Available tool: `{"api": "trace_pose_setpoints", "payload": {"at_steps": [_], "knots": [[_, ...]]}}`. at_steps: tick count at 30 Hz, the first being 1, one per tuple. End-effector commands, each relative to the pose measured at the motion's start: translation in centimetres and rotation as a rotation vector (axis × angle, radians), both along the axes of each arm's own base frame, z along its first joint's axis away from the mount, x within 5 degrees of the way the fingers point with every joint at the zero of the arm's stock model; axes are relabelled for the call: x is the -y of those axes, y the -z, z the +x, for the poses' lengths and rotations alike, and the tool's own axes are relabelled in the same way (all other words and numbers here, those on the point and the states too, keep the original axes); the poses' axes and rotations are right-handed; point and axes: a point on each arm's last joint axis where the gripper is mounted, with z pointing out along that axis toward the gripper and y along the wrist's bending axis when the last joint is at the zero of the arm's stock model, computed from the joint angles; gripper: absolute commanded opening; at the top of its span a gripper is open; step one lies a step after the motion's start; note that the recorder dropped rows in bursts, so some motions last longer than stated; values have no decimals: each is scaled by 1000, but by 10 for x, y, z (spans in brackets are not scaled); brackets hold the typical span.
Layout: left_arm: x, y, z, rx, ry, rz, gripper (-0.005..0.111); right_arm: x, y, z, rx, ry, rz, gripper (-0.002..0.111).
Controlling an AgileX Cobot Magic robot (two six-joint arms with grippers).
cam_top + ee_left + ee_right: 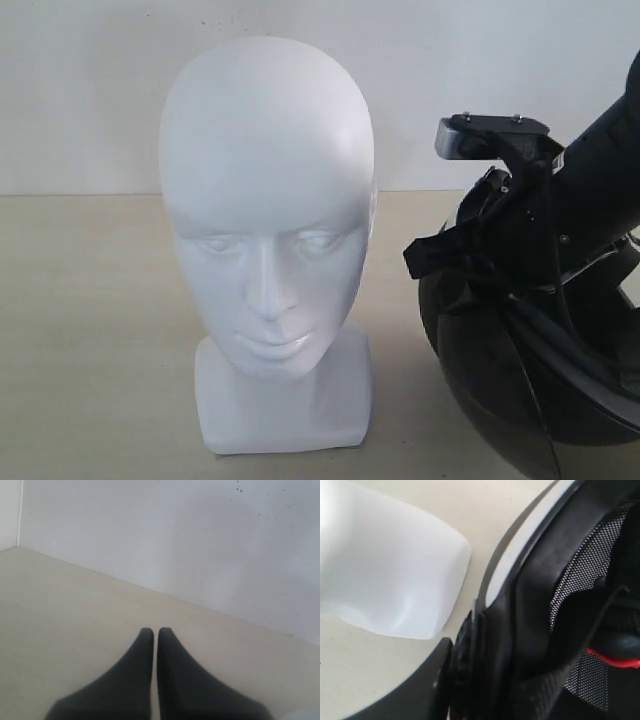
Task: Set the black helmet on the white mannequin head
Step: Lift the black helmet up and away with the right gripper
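The white mannequin head (pixel 268 230) stands upright on its squarish base (pixel 385 580) in the middle of the table, facing the exterior camera. The black helmet (pixel 500 380) rests to its right, a short gap from the base, with its opening turned up. My right gripper (pixel 470 270) reaches down onto the helmet's near rim (pixel 535 605). One finger (pixel 420 680) presses the rim's outside; the other is hidden inside. Mesh lining and the red buckle (pixel 612 657) show within. My left gripper (pixel 155 632) is shut on nothing above bare table, outside the exterior view.
The beige table (pixel 90 330) runs back to a white wall (pixel 80 90). In the left wrist view the same wall (pixel 200 540) meets the table (pixel 60 610) close ahead of the fingers. The right arm's camera mount (pixel 490 135) stands above the helmet.
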Motion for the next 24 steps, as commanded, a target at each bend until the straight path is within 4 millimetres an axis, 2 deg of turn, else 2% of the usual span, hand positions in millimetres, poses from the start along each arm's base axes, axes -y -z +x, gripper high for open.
{"api": "trace_pose_setpoints", "payload": {"at_steps": [1, 7, 15, 24], "knots": [[0, 0, 0, 4, -2, 4, 4, 5, -24, -6, 113, 7, 29, 0], [0, 0, 0, 4, -2, 4, 4, 19, -50, -15, 196, 77, 98, 0], [0, 0, 0, 4, -2, 4, 4, 64, -98, -26, 317, 241, 336, 0], [0, 0, 0, 4, -2, 4, 4, 77, -129, -33, 306, 153, 732, 0]]}}
